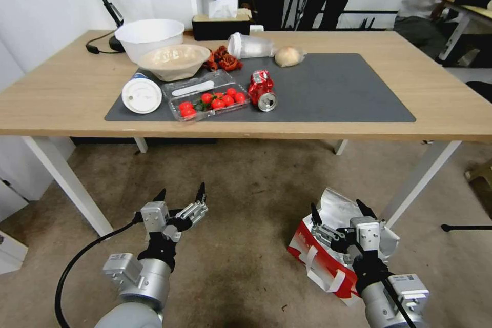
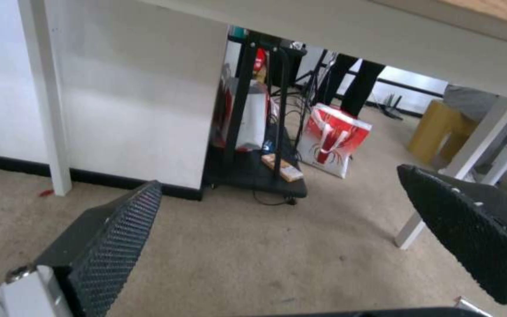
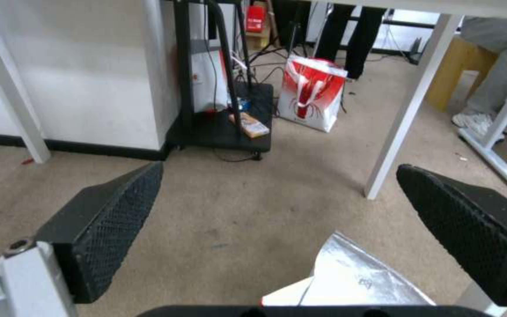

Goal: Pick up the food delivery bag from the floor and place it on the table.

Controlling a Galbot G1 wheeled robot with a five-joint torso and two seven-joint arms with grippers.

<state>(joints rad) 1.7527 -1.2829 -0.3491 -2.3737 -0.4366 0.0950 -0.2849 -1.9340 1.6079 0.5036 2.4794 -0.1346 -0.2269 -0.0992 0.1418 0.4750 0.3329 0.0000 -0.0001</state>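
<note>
In the head view, the food delivery bag [image 1: 328,259] is sitting on the floor [image 1: 246,246] at the lower right of the frame, its foil-lined mouth gaping upward, in front of the counter [image 1: 61,97] that is stretching across the upper half with bowls, tomatoes and a can on its dark mat. The right gripper [image 1: 342,218] is hovering just over the bag with its fingers spread wide and holding nothing, while the left gripper [image 1: 180,196] is hanging at the lower left, equally open and empty, well apart from the bag. In the left wrist view, the left gripper [image 2: 283,207] is facing bare carpet under the counter. In the right wrist view, the right gripper [image 3: 280,207] is framing the bag's silver lining [image 3: 353,277] at the bottom centre. Nothing is grasped yet; judging from this, pickup, lift and placing are all remaining.
</note>
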